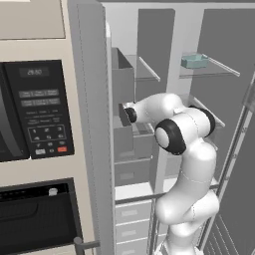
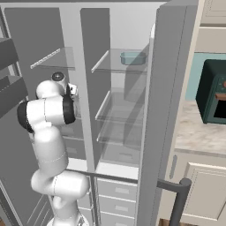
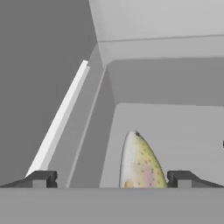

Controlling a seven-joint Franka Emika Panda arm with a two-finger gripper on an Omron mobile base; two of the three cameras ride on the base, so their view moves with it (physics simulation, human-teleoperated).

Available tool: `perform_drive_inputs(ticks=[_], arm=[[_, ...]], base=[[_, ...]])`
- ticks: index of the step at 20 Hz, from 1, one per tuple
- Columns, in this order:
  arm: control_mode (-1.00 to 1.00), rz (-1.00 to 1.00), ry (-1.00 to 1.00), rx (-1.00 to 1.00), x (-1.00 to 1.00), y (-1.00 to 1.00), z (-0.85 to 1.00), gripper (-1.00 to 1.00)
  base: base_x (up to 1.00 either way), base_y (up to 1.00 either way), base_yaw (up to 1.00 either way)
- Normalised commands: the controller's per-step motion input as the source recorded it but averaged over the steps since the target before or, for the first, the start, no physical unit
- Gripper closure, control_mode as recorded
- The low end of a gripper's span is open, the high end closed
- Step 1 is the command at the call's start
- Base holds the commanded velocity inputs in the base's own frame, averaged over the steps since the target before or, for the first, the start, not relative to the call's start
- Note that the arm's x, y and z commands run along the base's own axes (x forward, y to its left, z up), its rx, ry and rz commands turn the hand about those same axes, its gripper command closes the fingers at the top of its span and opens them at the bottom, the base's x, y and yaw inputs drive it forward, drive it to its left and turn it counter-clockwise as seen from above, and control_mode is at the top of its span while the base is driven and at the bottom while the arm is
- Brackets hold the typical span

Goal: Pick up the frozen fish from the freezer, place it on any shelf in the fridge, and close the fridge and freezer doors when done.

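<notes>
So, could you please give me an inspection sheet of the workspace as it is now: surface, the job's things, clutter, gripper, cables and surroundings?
Surface: clear glass shelves in both grey-walled compartments.
Job's things: pale speckled frozen fish lies on a grey floor inside the narrower freezer compartment, not yet lifted; the tall grey doors stand open.
Clutter: small pale teal box on the top shelf of the wider fridge compartment.
Gripper: two-finger gripper is open, inside the freezer; the fish shows between its tips, not gripped.
Cables: nothing seen.
Surroundings: black oven control panel to the left; dark green appliance on the counter to the right.
</notes>
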Motion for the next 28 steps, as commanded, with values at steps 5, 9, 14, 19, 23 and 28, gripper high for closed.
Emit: perform_drive_inputs(ticks=[5, 9, 14, 19, 23, 28], arm=[[-1.00, -0.03, 0.13, 0.00, -0.50, 0.00, -0.66, -1.00], [-1.00, 0.00, 0.00, 0.00, -0.09, 0.00, -0.07, -1.00], [-1.00, 0.00, 0.00, 0.00, -0.12, 0.00, -0.21, 1.00], [-1.00, 0.00, 0.00, 0.00, -0.11, -0.06, -0.23, 1.00], [-1.00, -0.01, 0.00, 0.00, -0.49, -0.24, -0.07, 1.00], [-1.00, -0.03, 0.00, 0.04, -0.91, -0.16, 0.01, 1.00]], base=[[0.00, 0.00, 0.00], [0.00, 0.00, 0.00], [0.00, 0.00, 0.00], [0.00, 0.00, 0.00], [0.00, 0.00, 0.00], [0.00, 0.00, 0.00]])
